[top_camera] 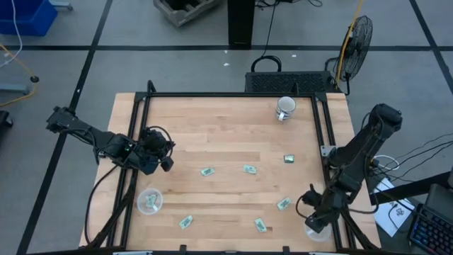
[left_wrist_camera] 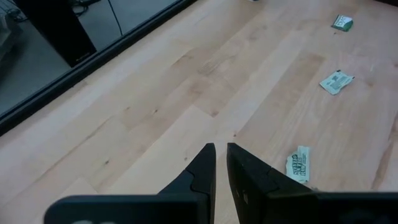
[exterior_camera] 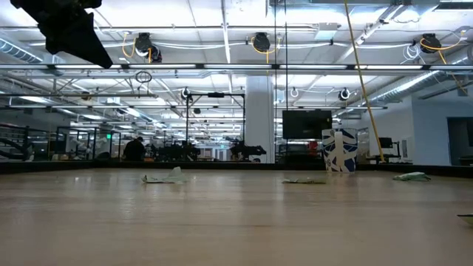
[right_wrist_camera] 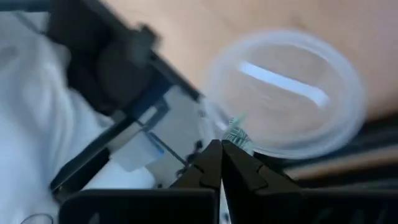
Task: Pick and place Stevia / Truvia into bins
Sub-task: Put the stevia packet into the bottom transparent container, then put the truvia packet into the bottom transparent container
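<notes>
Currently right gripper [right_wrist_camera: 221,149] pinches a Stevia sachet [right_wrist_camera: 237,134] above the clear cup [right_wrist_camera: 286,93] at the table's near right corner, presumably positioned for release; left gripper [left_wrist_camera: 219,155], fingers nearly together and empty, waits near remaining sachets [top_camera: 207,171].

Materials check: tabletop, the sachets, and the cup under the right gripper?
Tabletop: looks like light wood planks, satin finish, grain and seams visible.
Sachets: likely printed paper, matte, creased.
Cup: seems clear plastic, translucent, glossy rim highlights.
Right gripper is pinching a sachet above it.
</notes>
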Available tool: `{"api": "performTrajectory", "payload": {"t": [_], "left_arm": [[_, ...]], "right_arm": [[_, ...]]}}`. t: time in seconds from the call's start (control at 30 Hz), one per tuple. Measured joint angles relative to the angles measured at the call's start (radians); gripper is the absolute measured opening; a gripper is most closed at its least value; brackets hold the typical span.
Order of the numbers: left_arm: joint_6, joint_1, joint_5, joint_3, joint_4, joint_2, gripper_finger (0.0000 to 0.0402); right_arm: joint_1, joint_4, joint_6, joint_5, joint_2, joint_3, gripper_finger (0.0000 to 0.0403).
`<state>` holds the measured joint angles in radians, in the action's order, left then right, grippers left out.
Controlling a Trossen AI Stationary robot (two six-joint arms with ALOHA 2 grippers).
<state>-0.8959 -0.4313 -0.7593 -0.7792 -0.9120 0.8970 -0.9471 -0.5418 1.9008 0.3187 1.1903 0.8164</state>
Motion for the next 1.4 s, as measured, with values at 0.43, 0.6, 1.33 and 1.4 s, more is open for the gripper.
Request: {"api": "performTrajectory", "payload": {"t": [0.43, 0.6, 1.33, 1.4], "left_arm": [[-0.002, 0.0, 0.003, 0.0, 0.0, 0.0, 0.0047], [-0.002, 0.0, 0.003, 0.0, 0.0, 0.0, 0.0047], [-0.002, 0.0, 0.002, 0.0, 0.0, 0.0, 0.0047], [-0.002, 0.0, 0.002, 0.0, 0.0, 0.0, 0.0047]], "right_arm": [[-0.024, 0.118, 0.078, -0.034, 0.004, -0.11, 0.0], [-0.024, 0.199, 0.126, -0.03, 0.004, -0.163, 0.0], [-0.024, 0.24, 0.071, -0.027, -0.014, -0.213, 0.0066], [-0.024, 0.245, 0.04, -0.052, -0.042, -0.213, 0.0067]]}}
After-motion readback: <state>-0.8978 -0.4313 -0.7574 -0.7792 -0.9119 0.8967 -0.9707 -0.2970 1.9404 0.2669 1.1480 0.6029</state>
